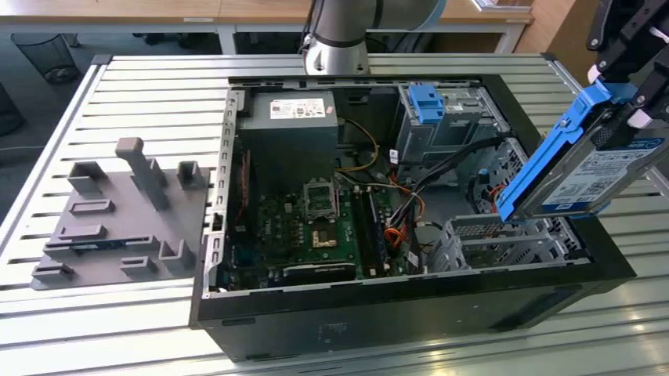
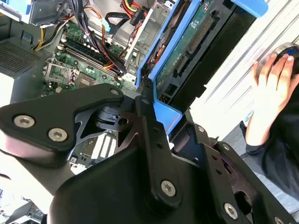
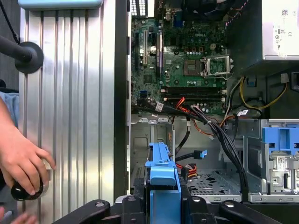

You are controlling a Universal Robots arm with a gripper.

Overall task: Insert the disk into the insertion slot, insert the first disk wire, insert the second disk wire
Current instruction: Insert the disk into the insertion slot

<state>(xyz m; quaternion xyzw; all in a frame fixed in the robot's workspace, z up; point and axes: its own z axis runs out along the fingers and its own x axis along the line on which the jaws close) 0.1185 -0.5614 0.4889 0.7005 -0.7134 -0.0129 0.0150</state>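
My gripper [image 1: 619, 98] is shut on the upper end of the disk [image 1: 591, 168], a silver drive with a white-and-blue label in a bright blue caddy. The disk hangs tilted above the case's corner on the exterior view's right. Its lower end is just over the insertion slot [image 1: 500, 239], a perforated silver cage. In the second wrist view the black fingers [image 2: 145, 100] clamp the caddy, and the disk's green circuit side [image 2: 187, 44] shows. In the first wrist view the caddy [image 3: 161, 179] points toward the slot [image 3: 211, 181]. Loose black and red wires [image 3: 219, 135] lie beside the slot.
The open computer case [image 1: 418, 301] holds a motherboard [image 1: 313, 223], a power supply [image 1: 287, 125] and a taller grey cage with a blue latch [image 1: 428, 106]. A grey fixture plate [image 1: 115, 211] lies at the exterior view's left. A person's hand [image 3: 23, 163] rests on a black knob beside the case.
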